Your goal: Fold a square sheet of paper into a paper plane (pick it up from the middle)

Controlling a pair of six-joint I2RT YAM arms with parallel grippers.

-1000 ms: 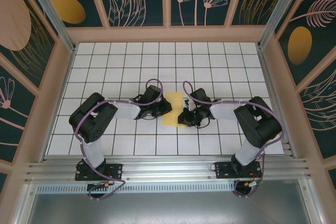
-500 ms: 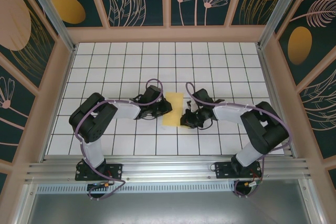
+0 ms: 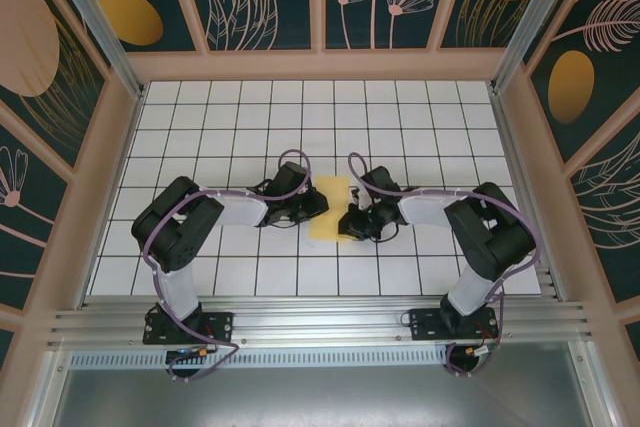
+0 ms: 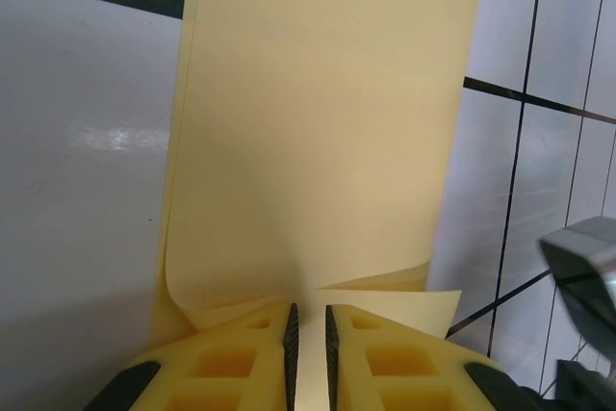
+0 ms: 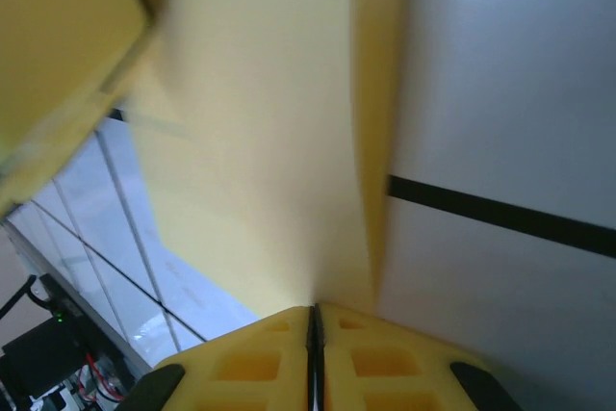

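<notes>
The square sheet of paper (image 3: 332, 209) lies doubled over as a pale-yellow strip on the white tiles between my two grippers. My left gripper (image 3: 318, 209) stands at its left edge. In the left wrist view the paper (image 4: 318, 141) has its upper layer curling up at my left gripper (image 4: 308, 334), whose pads stand a narrow slit apart, with yellow paper showing through the gap. My right gripper (image 3: 350, 222) is at the paper's right edge. In the right wrist view the paper (image 5: 260, 141) runs into my right gripper (image 5: 314, 320), whose pads are slightly apart.
White grid-tiled table (image 3: 200, 127) inside wooden walls (image 3: 320, 65), with bare tiles all round the paper. A grey part of the right arm (image 4: 587, 267) shows at the lower right of the left wrist view. A blurred yellow finger (image 5: 58, 64) of the left gripper is close by.
The right arm swung its elbow out to the right half a second ago and has come back left. The paper and the left arm stay where they were.
</notes>
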